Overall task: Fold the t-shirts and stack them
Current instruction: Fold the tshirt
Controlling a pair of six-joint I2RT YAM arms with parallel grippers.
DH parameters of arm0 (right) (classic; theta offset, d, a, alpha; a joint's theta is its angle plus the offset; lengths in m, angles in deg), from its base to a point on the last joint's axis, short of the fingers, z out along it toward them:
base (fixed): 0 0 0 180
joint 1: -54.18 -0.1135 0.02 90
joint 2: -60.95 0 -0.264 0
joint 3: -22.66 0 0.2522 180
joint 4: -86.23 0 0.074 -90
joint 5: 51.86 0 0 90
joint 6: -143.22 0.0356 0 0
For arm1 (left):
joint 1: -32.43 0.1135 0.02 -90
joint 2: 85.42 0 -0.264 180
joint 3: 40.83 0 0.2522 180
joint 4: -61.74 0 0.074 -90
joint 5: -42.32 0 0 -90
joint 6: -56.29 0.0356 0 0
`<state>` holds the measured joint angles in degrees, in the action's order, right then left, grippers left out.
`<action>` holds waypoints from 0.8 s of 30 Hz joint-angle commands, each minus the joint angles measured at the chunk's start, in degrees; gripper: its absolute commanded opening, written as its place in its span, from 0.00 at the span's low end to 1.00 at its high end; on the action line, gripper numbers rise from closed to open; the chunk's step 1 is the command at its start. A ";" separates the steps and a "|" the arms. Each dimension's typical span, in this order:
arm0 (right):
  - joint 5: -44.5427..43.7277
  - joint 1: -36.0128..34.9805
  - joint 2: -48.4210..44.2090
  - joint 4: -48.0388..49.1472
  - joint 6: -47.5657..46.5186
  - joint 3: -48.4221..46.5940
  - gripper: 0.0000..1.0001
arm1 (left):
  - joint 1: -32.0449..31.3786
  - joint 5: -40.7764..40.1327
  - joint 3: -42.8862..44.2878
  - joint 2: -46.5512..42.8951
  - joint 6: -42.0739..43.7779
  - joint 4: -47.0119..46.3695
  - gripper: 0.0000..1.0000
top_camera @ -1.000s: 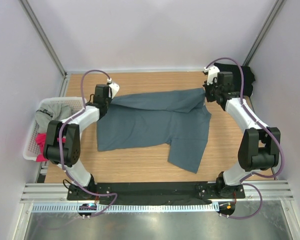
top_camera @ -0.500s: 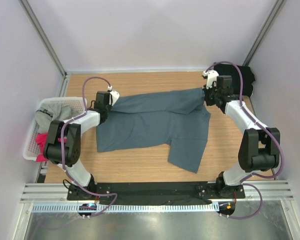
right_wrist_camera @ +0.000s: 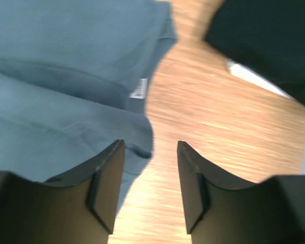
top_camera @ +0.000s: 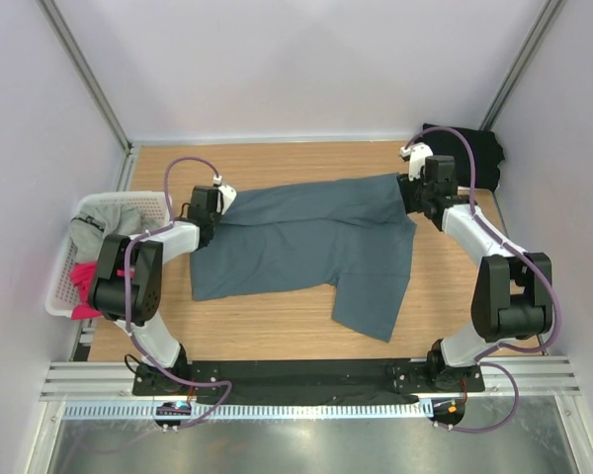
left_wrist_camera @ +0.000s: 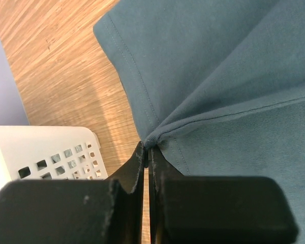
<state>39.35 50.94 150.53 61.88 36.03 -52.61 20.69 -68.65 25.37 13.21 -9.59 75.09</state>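
A slate blue-grey t-shirt (top_camera: 306, 247) lies spread across the wooden table, one part hanging toward the front. My left gripper (top_camera: 211, 204) is at its far left corner, shut on a pinch of the cloth (left_wrist_camera: 153, 133); in the left wrist view the left gripper (left_wrist_camera: 147, 148) has the fabric bunched at its tips. My right gripper (top_camera: 412, 191) stands at the shirt's far right corner. In the right wrist view the right gripper (right_wrist_camera: 150, 145) is open, and the shirt's edge (right_wrist_camera: 140, 134) lies loose beside its left finger. A black t-shirt (top_camera: 466, 150) sits folded in the back right corner.
A white slatted basket (top_camera: 107, 202) stands off the table's left edge, holding a light grey shirt (top_camera: 91, 235) and a pink one (top_camera: 79, 281). Its corner (left_wrist_camera: 46, 147) shows close to the left gripper. Frame posts rise at both back corners.
The right gripper has opened and let go of the shirt's right corner. Both grippers came down and slightly nearer, and the shirt's raised top edge now lies flatter on the table.
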 commanded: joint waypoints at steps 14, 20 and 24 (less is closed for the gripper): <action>15.57 -8.00 1.54 -6.01 -10.32 1.23 0.47 | 0.15 0.32 -0.41 -0.63 -3.20 -1.71 0.00; 13.82 -10.29 7.36 -4.09 -10.49 -1.15 0.45 | 0.15 0.14 -0.85 -1.25 -3.46 -1.62 0.00; 13.20 -11.43 10.34 -4.09 -10.76 -2.82 0.45 | 0.15 0.23 -0.77 -0.90 -3.73 -1.62 0.00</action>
<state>52.23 40.38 160.60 55.72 26.31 -51.46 20.69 -68.45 24.76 13.21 -12.08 75.09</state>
